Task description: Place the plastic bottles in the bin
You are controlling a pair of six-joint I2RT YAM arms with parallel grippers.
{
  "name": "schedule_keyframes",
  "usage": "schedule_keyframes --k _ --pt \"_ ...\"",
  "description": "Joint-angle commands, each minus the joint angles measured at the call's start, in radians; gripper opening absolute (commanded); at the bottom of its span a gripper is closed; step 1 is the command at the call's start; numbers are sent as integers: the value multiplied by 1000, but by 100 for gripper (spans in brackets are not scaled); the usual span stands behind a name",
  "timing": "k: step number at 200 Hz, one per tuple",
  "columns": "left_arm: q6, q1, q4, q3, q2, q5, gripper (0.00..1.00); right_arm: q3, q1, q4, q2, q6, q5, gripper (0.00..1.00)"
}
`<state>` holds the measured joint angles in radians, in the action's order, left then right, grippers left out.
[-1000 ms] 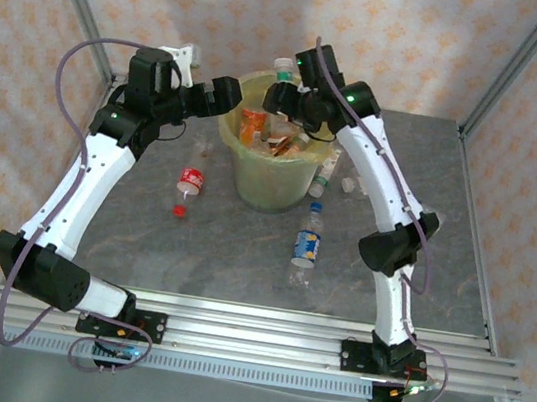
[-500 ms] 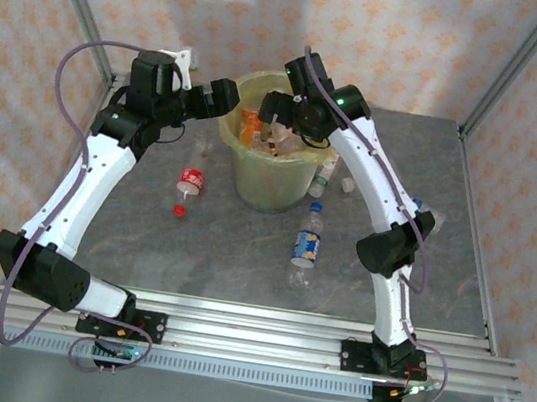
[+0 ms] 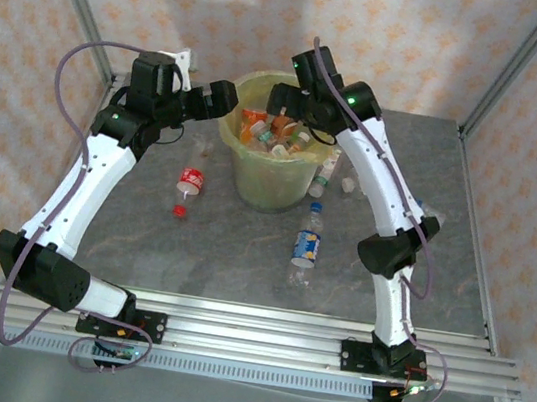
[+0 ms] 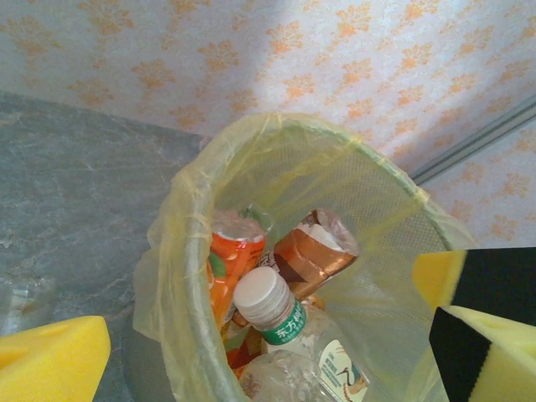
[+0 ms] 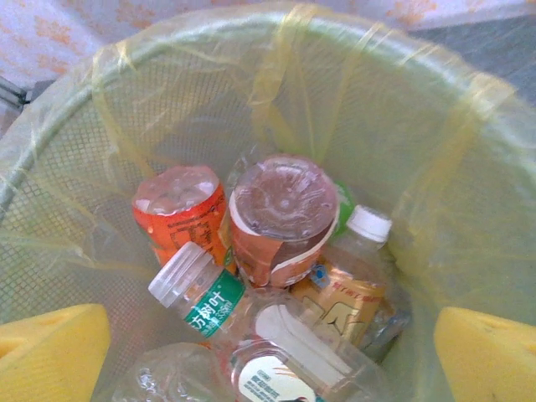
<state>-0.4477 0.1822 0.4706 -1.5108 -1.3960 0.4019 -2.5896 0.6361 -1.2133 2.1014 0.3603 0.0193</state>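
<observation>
**Top external.** We see the left hand (image 3: 225, 97) just outside the rim of the bin (image 3: 270, 189) and the right hand (image 3: 286, 98) above its mouth. The grey surface (image 3: 190, 250) meets flowered wallpaper (image 3: 395, 28). Nearer the bases than either hand lie a red-labelled bottle (image 3: 190, 180) and a blue-labelled bottle (image 3: 306, 245).

**Left wrist.** The left hand's pads (image 4: 50, 360) stand wide apart, holding nothing. Ahead of them the bin holds a white-capped bottle (image 4: 266, 303).

**Right wrist.** We find the right hand's pads (image 5: 50, 343) wide apart and empty. Directly below, an orange-labelled bottle (image 5: 182, 213) lies among others.
</observation>
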Motion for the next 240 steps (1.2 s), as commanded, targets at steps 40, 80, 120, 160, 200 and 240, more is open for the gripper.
schedule_keyframes --k 40,80,120,160,200,240 --pt "19 -6 31 17 49 -70 100 -18 -81 -98 -181 -29 174 99" --pt "29 -6 33 27 67 -93 100 163 -204 -122 -292 14 188 99" --pt "32 -6 30 34 66 -92 100 502 -315 -26 -449 57 185 99" --pt "29 -6 19 40 64 -81 100 823 -438 89 -578 46 180 99" --pt "29 -6 13 51 63 -74 100 1147 -544 303 -641 -37 178 99" --pt "32 -6 15 49 55 -66 100 1346 -626 542 -653 -98 56 99"
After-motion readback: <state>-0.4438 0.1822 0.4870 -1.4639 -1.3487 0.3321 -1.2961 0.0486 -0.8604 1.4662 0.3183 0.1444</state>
